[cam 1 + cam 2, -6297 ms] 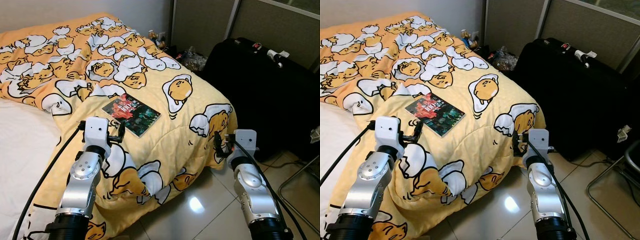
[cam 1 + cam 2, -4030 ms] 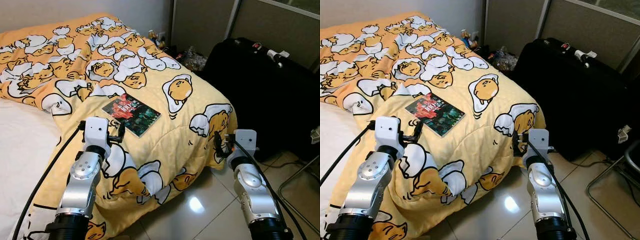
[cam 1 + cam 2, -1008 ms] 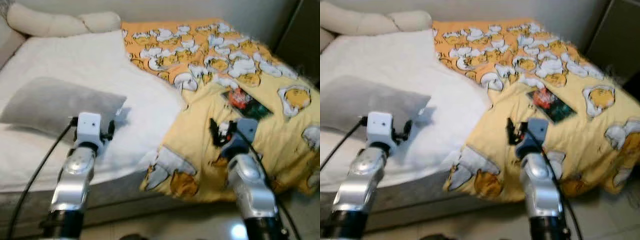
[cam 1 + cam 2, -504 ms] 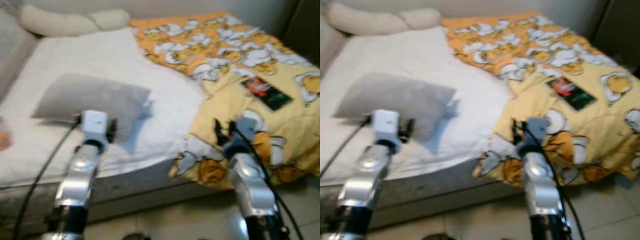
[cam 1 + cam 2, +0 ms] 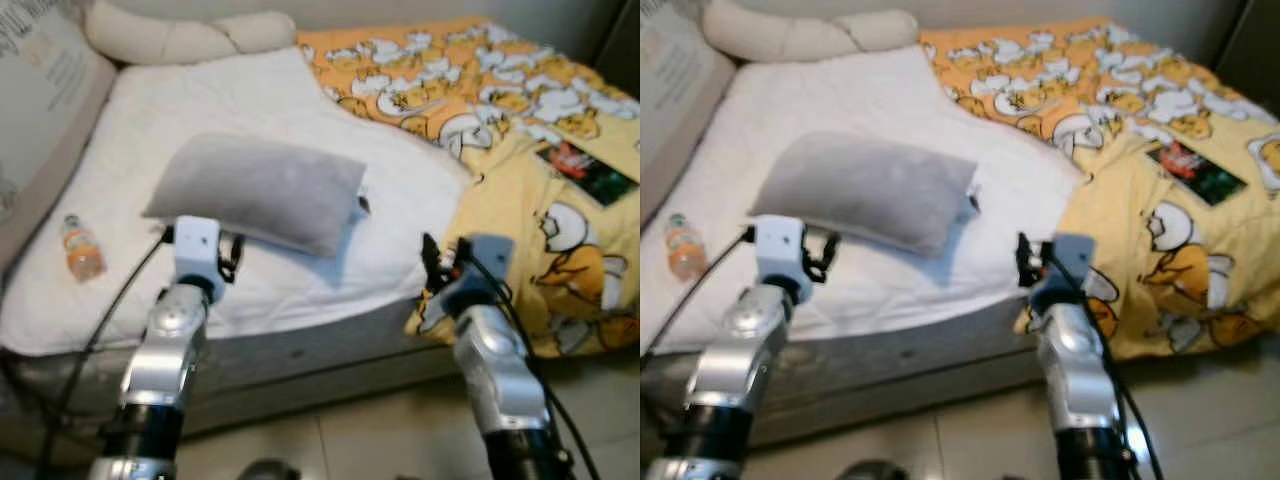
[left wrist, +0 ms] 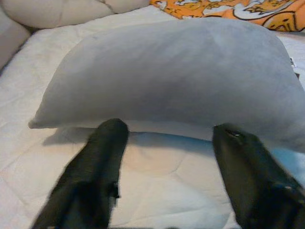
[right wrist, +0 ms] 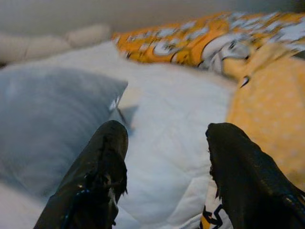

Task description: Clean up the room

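Note:
A grey pillow [image 5: 260, 190] lies on the white bed sheet [image 5: 230, 95]. A small bottle of orange drink [image 5: 80, 250] rests on the sheet near the bed's left edge. On the yellow egg-print blanket [image 5: 520, 90] at the right lies a dark book [image 5: 588, 170]. My left gripper [image 6: 167, 131] is open, held low just in front of the grey pillow [image 6: 167, 71], nothing between its fingers. My right gripper [image 7: 167, 133] is also open and empty, at the bed's front edge where sheet meets blanket.
A cream bolster [image 5: 180, 38] lies along the head of the bed. A large pale cushion [image 5: 40, 90] leans at the left. The grey mattress side [image 5: 300, 355] faces me above the tiled floor [image 5: 330, 440].
The view has swung left along the bed: the pillow now sits in the middle, the bottle has come into sight, and the book has slid to the right edge. Both grippers stay open.

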Available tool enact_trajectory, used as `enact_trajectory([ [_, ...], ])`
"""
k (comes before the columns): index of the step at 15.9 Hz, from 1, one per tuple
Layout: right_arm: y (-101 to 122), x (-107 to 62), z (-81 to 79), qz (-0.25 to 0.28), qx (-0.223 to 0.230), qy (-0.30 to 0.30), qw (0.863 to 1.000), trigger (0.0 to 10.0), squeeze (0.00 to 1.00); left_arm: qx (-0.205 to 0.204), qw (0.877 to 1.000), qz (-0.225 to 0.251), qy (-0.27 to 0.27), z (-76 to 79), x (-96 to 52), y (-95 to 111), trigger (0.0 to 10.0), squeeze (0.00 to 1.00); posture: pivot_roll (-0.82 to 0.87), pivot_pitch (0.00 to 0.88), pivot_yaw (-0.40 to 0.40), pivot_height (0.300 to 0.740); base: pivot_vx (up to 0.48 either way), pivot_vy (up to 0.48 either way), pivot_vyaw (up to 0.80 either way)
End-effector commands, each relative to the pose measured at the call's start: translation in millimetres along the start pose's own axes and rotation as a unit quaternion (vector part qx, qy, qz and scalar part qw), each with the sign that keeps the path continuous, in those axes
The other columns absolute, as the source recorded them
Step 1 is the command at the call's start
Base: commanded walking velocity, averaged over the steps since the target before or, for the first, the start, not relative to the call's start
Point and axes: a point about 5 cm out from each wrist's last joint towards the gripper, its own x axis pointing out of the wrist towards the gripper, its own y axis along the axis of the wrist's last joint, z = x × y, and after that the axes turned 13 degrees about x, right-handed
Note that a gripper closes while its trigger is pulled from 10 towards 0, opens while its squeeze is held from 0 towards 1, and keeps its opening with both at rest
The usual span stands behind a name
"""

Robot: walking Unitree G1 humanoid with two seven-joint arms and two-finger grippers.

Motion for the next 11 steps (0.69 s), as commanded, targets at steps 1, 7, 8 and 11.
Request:
enact_trajectory([
  [1, 8.5, 3.4, -11.0, 0.026, -0.009, 0.021, 0.999, 10.0, 1.00, 0.004, 1.000, 0.000, 0.013, -9.3, 0.1, 1.5, 10.0, 1.00, 0.04, 0.000, 0.028, 0.740, 0.000, 0.480, 0.00],
  [7, 9.0, 8.1, -5.0, 0.017, -0.051, 0.017, 0.998, 10.0, 1.00, 0.026, 0.999, 0.015, 0.022, -10.2, 0.8, 4.9, 10.0, 1.00, 0.04, 0.000, 0.014, 0.740, 0.000, 0.372, 0.00],
  [8, 7.4, 8.3, -3.8, 0.010, -0.045, 0.011, 0.999, 10.0, 1.00, 0.037, 0.999, 0.017, 0.026, -9.7, 0.4, 5.4, 10.0, 0.89, 0.04, 0.000, 0.013, 0.740, 0.000, 0.000, 0.00],
  [11, 5.5, 7.7, -5.9, 0.002, -0.035, 0.026, 0.999, 10.0, 1.00, 0.047, 0.998, 0.027, 0.014, -6.2, -0.5, 5.6, 10.0, 0.90, 0.04, 0.000, 0.013, 0.740, 0.000, 0.000, 0.00],
])
